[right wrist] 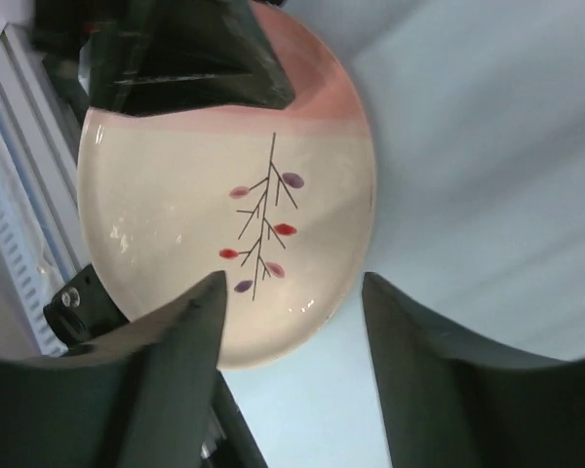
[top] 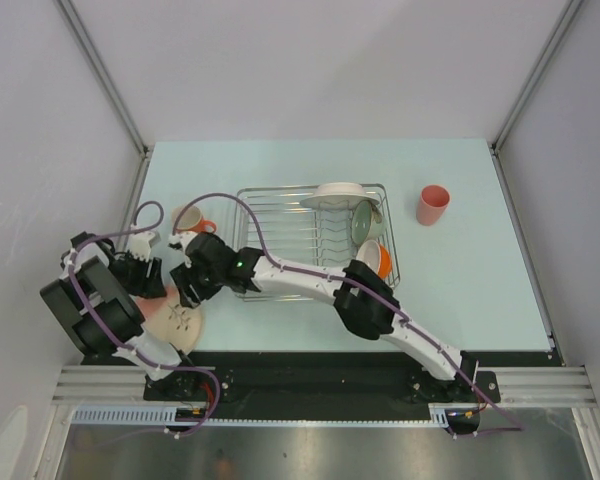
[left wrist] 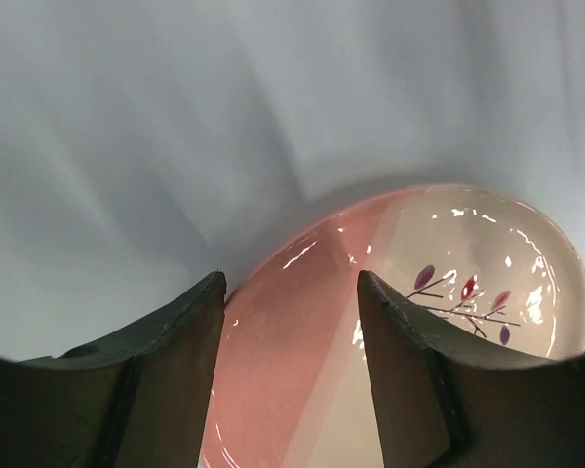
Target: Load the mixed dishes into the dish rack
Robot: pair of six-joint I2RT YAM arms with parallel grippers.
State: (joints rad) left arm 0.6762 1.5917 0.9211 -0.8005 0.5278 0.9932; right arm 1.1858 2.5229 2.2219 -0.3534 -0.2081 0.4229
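The salmon-pink plate, cream with a pink band and a twig drawing, lies near the table's front left corner. My left gripper is open, its fingers straddling the pink band without pinching it. My right gripper reaches in from the right. It is open above the plate's cream edge, with bare table showing between its fingers. The dish rack holds a white plate, a grey-green bowl and an orange bowl. An orange mug stands left of the rack, and a pink cup to its right.
The right arm stretches across the rack's front edge. The left gripper's black body shows over the plate's far side in the right wrist view. Grey walls close the table on three sides; the metal rail runs along the near edge.
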